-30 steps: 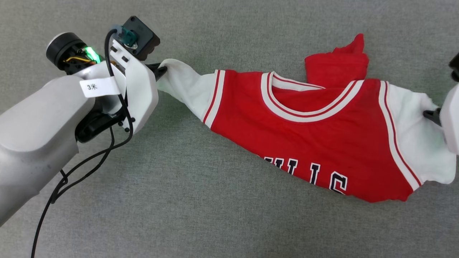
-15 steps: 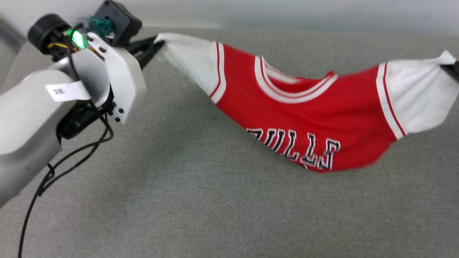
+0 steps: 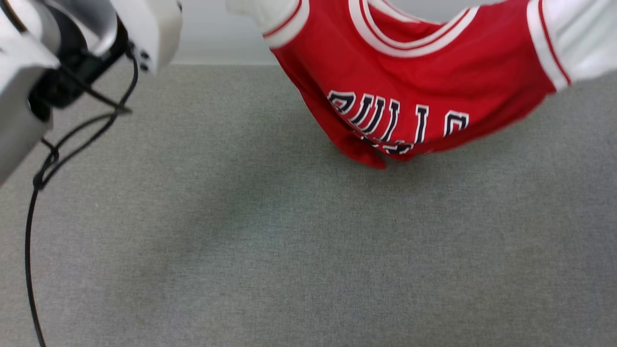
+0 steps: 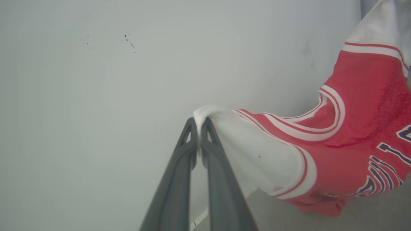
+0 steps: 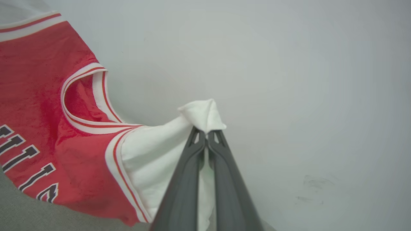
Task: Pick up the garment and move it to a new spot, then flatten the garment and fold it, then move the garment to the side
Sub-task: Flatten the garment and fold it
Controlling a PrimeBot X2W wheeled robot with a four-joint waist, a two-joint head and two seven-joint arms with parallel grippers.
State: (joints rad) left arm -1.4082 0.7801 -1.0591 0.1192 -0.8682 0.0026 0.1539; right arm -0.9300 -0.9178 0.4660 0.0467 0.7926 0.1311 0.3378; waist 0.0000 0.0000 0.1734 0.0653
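- The left fingers (image 4: 181, 173) are pressed together on a pinch of white sleeve. The cloth bulges past their tips toward 12 o'clock in the left wrist view. The right fingers (image 5: 184, 179) are clamped the same way on the opposite sleeve.
- With one sleeve end in each grip and the grips well apart, the garment (image 3: 409, 72) is spread widthways. Its red body sags in a curve between them, collar uppermost and black lettering showing. This hold looks suited to carrying it to a new spot and laying it down flat.
- In the head view the garment hangs from 12 to 2 o'clock, above the grey surface. Its lowest bunched fold sits just past centre, and I cannot tell whether that fold brushes the surface.
- The left arm's pale casing (image 3: 144, 24) sits at 10 o'clock. A black cable (image 3: 33, 193) trails from it down toward 7 o'clock.
- The tabletop (image 3: 289, 265) is grey and felt-like. It runs from 3 round to 9 o'clock beneath the hanging cloth.
- Beyond its far edge, at 12 o'clock, stands a pale wall (image 3: 217, 33). A few dark specks (image 4: 128, 38) show on it at 11 o'clock in the left wrist view.
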